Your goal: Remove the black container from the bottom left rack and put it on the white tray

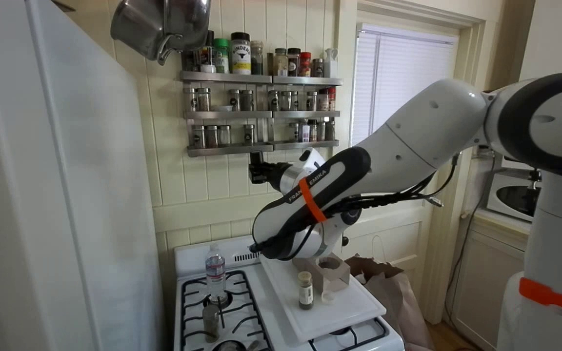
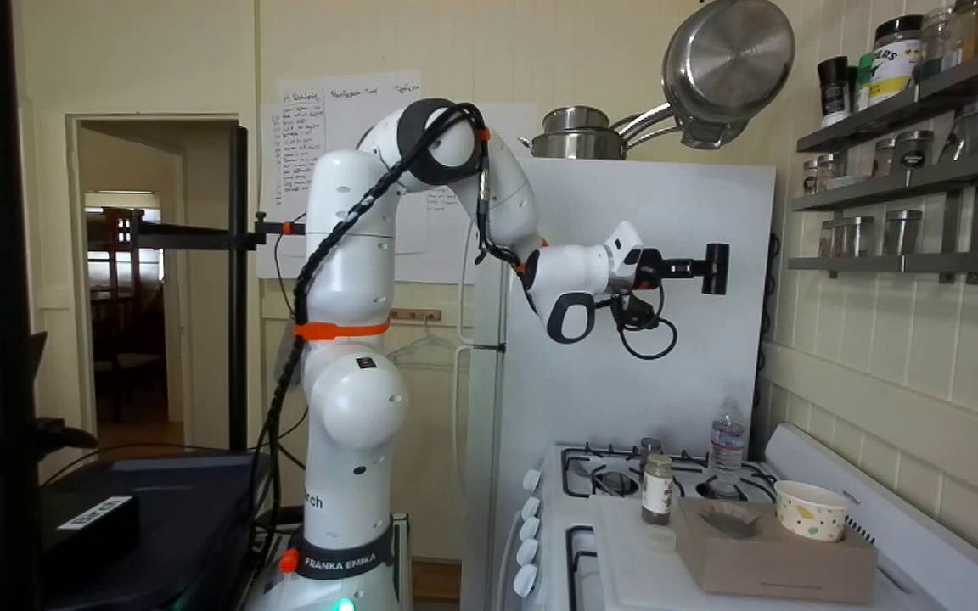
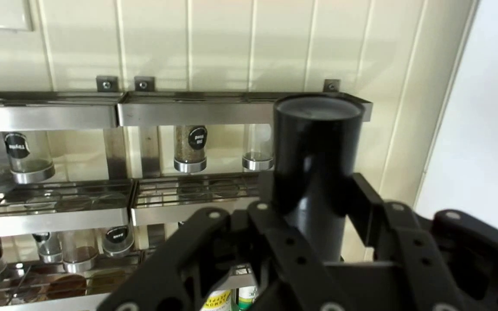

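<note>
My gripper (image 1: 263,171) is shut on the black container (image 1: 256,158), a dark cylinder held upright just below the height of the bottom shelf. In an exterior view, the container (image 2: 716,255) and gripper (image 2: 704,268) are in the air, apart from the rack (image 2: 867,264). In the wrist view, which is upside down, the container (image 3: 318,142) stands between both fingers (image 3: 314,190). The rack (image 1: 230,149) is metal wall shelving with jars on its tiers. The white tray (image 1: 349,314) lies on the stove, below and right of the gripper; it also shows here (image 2: 625,560).
On the tray are a cardboard box (image 1: 332,275), a jar (image 1: 305,292) and a small clear cup (image 1: 327,297). A paper bowl (image 2: 812,512) sits on the box. A bottle (image 1: 215,273) and a jar (image 1: 210,321) stand on the burners. Pans (image 2: 727,64) hang above the fridge (image 2: 633,365).
</note>
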Controlling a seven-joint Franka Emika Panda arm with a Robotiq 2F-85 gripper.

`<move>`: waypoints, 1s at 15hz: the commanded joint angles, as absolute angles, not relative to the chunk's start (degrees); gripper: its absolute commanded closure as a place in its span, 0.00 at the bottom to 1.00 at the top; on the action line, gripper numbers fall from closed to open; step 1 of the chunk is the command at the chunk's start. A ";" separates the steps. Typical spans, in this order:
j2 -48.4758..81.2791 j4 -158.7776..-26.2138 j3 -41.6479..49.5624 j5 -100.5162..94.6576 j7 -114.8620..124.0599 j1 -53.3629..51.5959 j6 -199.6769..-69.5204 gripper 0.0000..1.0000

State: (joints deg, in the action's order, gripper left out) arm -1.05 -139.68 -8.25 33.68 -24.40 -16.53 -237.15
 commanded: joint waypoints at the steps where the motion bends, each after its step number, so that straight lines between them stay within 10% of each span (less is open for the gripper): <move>1: -12.38 -147.93 -9.98 30.94 -14.13 -14.64 -227.39 0.81; 15: -33.15 -152.37 17.43 2.58 -4.39 -12.50 -172.83 0.81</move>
State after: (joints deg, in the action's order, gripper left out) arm -29.11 -153.59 17.72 5.08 -1.83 -16.18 -183.97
